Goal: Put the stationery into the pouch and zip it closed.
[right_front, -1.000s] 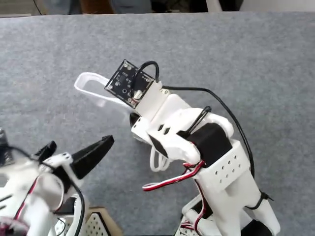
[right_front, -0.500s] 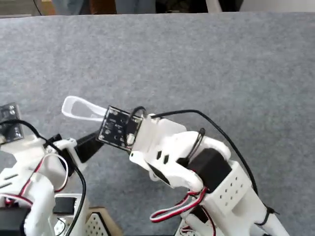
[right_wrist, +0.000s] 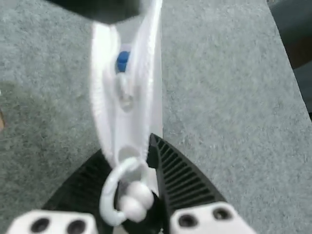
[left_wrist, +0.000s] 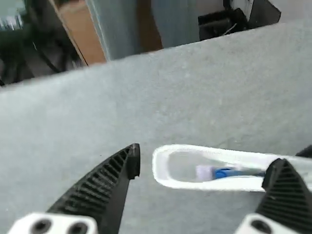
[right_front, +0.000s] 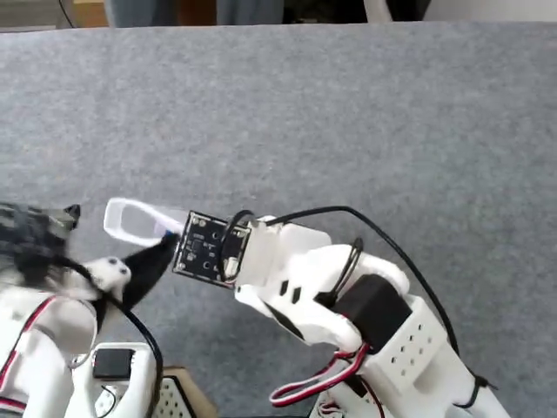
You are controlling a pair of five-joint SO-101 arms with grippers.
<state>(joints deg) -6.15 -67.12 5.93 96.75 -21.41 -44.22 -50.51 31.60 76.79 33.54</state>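
Holding the translucent white pouch (right_wrist: 148, 83) by one end, the right gripper (right_wrist: 127, 151) has its fingers clamped on the material just beside a white cord loop (right_wrist: 124, 195) that hangs at that end. This loop is probably the zip pull, though the view is too blurred to be sure. Such a grip fixes the pouch so that it cannot slide when its other end is pulled. The pouch is over the near left part of the grey felt-like surface (right_front: 392, 113) and points to the left, away from the right arm. A small blue piece of stationery (left_wrist: 226, 172) is already inside it, seen through the wall. The left gripper (left_wrist: 207, 161) stands at the free end with its fingers wide apart, one beyond that end and the other in front of the pouch partway along it, not touching it. I judge that it is placed so in order to close on this end as a counter-hold, because a soft pouch needs two holds for the zip to run. The filling seems done; the zipping is the step in hand.
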